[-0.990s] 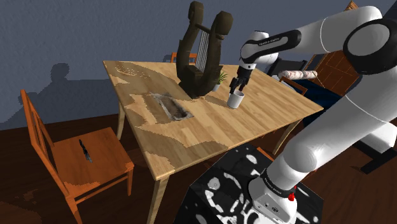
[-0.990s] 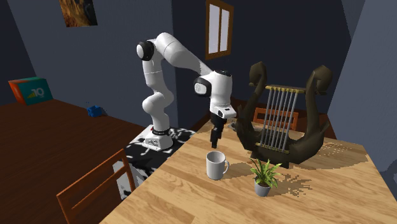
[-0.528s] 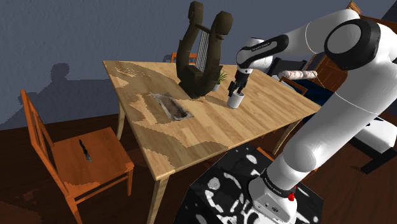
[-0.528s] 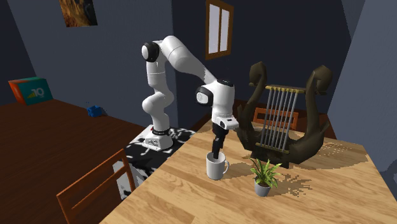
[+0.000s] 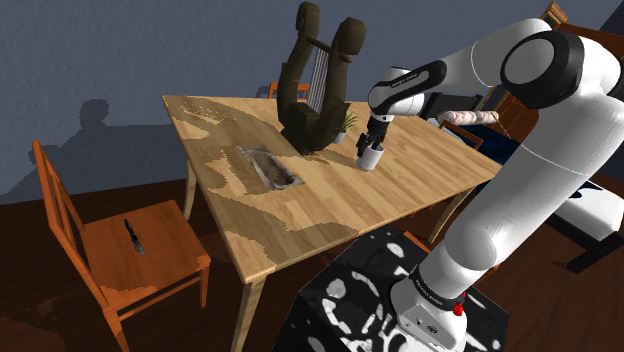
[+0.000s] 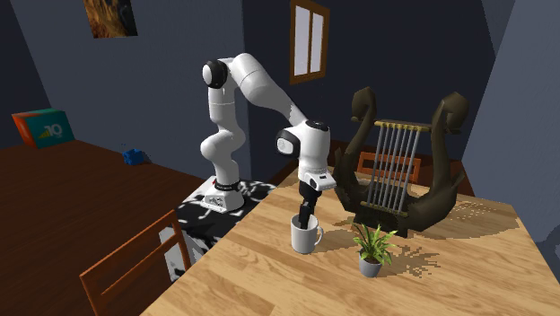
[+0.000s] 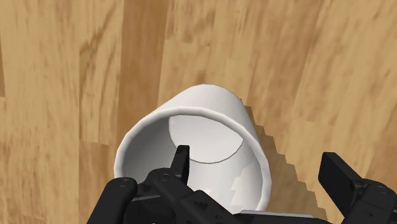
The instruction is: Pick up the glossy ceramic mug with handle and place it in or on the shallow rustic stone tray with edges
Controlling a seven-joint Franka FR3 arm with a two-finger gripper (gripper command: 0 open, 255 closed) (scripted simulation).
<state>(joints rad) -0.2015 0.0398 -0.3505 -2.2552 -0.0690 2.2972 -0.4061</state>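
Dim blue-grey walls and a dark wood floor surround a pale wooden table point(image 5: 330, 205), where a big dark harp point(image 5: 318, 85) and a small potted plant point(image 6: 371, 247) stand toward the far side. The mug point(image 5: 372, 156) sits upright on the table, just beside the plant and in front of the harp. It is well apart from the tray point(image 5: 270, 168), which lies flat nearer the middle of the table, toward the shoulder view's left.

The gripper point(image 7: 257, 162) hangs right over the mug, pointing down, with its fingers spread and nothing in its grasp. One finger point(image 7: 181, 159) dips inside the mouth and the other stands outside, so the mug's wall runs between them without being pinched. The step in hand looks like a grasp on the rim.

To do it well, the fingers should probably sink a little deeper so the pads meet plenty of wall. They should then close squarely and firmly, since a smooth curved side may slip or twist. A straight lift before any swing toward the tray would keep the base from dragging and spare the plant and harp a knock.

The mug is plain white and smooth, a short cylinder with a thin rim and nothing inside. A small loop handle point(image 6: 319, 235) sticks out on the side facing the plant. The tray is a grey, shallow rectangle with low raised edges.
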